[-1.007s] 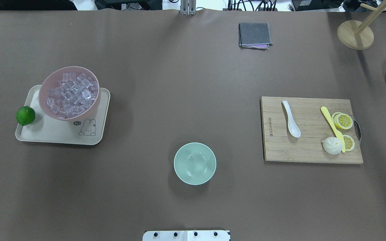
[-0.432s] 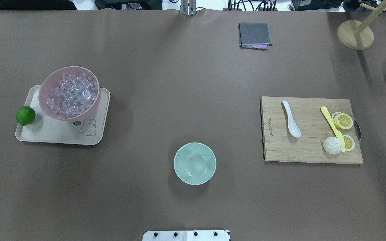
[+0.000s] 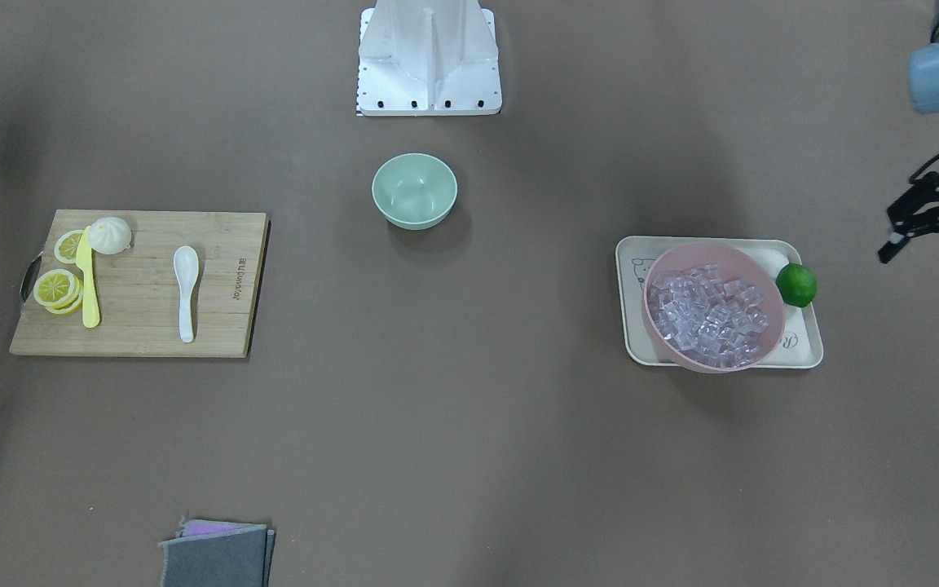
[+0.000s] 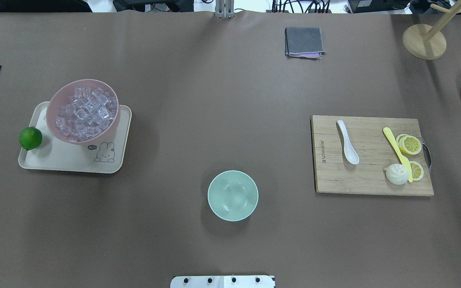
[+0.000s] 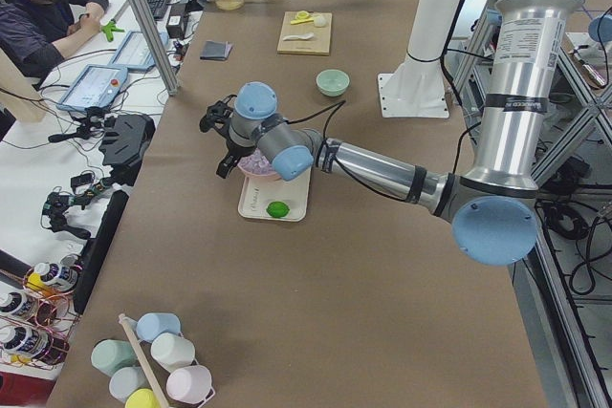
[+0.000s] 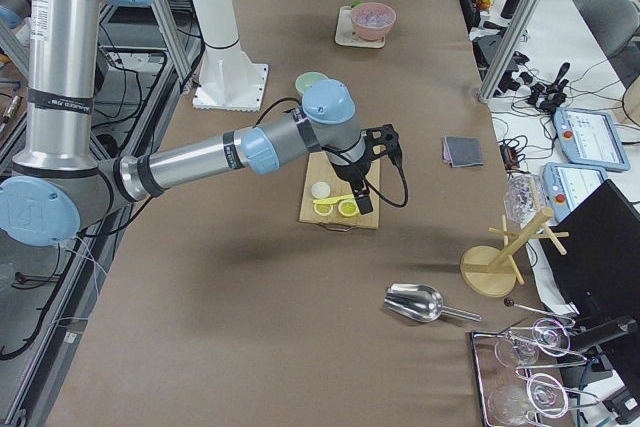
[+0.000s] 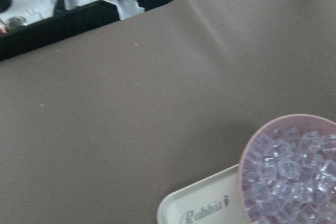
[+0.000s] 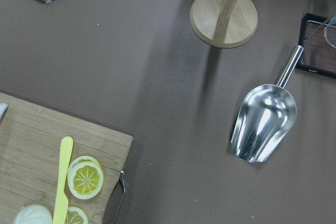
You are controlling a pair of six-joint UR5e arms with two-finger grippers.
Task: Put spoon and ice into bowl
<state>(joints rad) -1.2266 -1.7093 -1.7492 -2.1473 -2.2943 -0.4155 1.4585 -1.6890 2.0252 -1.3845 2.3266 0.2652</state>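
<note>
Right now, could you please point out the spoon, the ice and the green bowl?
spoon (image 4: 346, 141): overhead exterior, handle.
ice (image 4: 87, 114): overhead exterior, middle of heap.
bowl (image 4: 233, 197): overhead exterior, bare inside bottom.

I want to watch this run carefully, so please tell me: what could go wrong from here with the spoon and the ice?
The ice is heaped close to the rim of the pink bowl, so pinching one cube may push others out. The spoon lies flat on the cutting board; a glossy, low handle could slip. The bowl stands free and may slide if bumped.
</note>
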